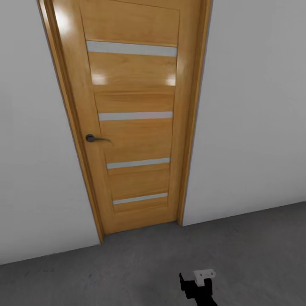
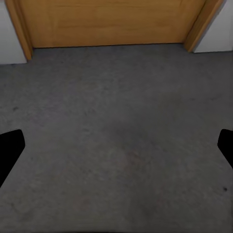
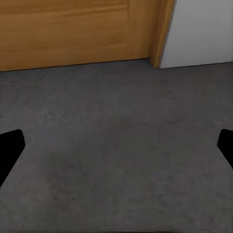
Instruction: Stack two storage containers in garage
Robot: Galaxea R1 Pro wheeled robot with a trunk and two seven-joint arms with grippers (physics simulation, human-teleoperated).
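While the robot stands in front of a closed wooden door [image 1: 134, 123], the floor [image 1: 140, 272] is seen as dark grey rough concrete running from the door's threshold toward the camera. Where the storage containers are cannot be told from these views.

On the left wrist view, the left gripper [image 2: 116, 150] is held above that bare concrete, its two dark fingertips [image 2: 10, 145] showing at opposite edges of the frame, so the jaws are spread wide with nothing between them. On the right wrist view, the right gripper [image 3: 116, 150] is held the same way over the floor, its fingertips [image 3: 10, 145] far apart and nothing gripped.

At the lower edge of the head view a black part of the robot with a small white piece [image 1: 204, 275] on top is seen above the floor.

The door is set in a matching wooden frame [image 1: 193, 114], carries four pale horizontal strips [image 1: 131, 49] and a dark lever handle [image 1: 95, 138] on its left side. Plain grey-white wall [image 1: 255, 106] is seen on both sides of the frame, meeting the concrete at its base.
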